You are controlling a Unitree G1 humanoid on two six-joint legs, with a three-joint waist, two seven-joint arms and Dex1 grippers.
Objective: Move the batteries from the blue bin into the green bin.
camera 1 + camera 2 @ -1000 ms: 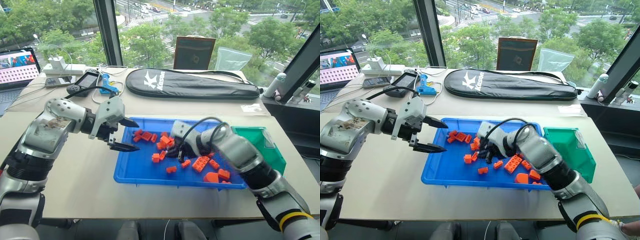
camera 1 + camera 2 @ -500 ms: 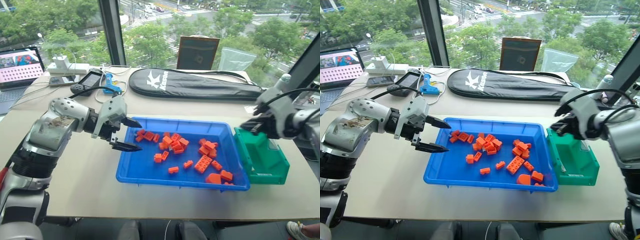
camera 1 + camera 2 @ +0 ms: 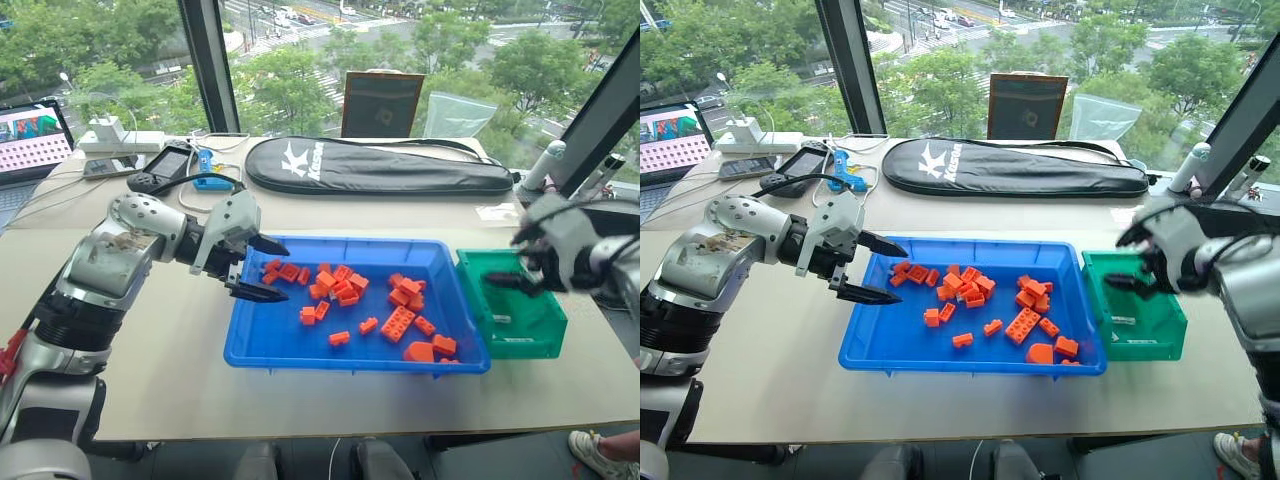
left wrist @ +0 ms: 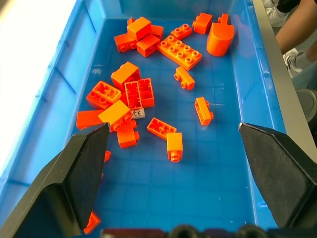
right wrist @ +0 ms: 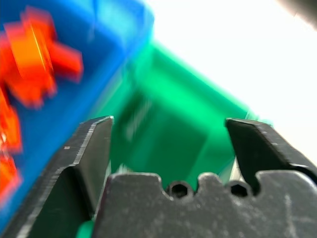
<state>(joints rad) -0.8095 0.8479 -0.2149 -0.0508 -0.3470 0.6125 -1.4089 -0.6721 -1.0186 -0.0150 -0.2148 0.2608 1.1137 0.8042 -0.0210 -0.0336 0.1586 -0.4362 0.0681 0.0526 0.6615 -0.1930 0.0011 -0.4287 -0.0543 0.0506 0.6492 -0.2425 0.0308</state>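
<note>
The blue bin [image 3: 350,363] lies mid-table and holds several orange toy bricks [image 3: 340,285]; no batteries are in view among them. My left gripper [image 3: 275,272] hovers open at the bin's left rim, with nothing between its fingers; the left wrist view looks past them [image 4: 172,130] at the bricks [image 4: 131,94]. The green bin [image 3: 520,338] stands against the blue bin's right end. My right gripper [image 3: 508,262] hangs open over it with nothing between its fingers, and the right wrist view [image 5: 168,126] looks into it. A small pale thing [image 3: 1123,320] lies on the green floor; what it is I cannot tell.
A black racket bag [image 3: 380,165] lies across the back of the table, with a dark framed board [image 3: 380,103] behind it. A laptop [image 3: 30,135], a power strip, a phone and a blue tool [image 3: 205,170] crowd the back left. A person's shoe [image 3: 600,465] shows on the floor at the right.
My right gripper left the bricks in the blue bin, swung right to above the green bin, then opened. The left gripper held still; the view shifted a little.
</note>
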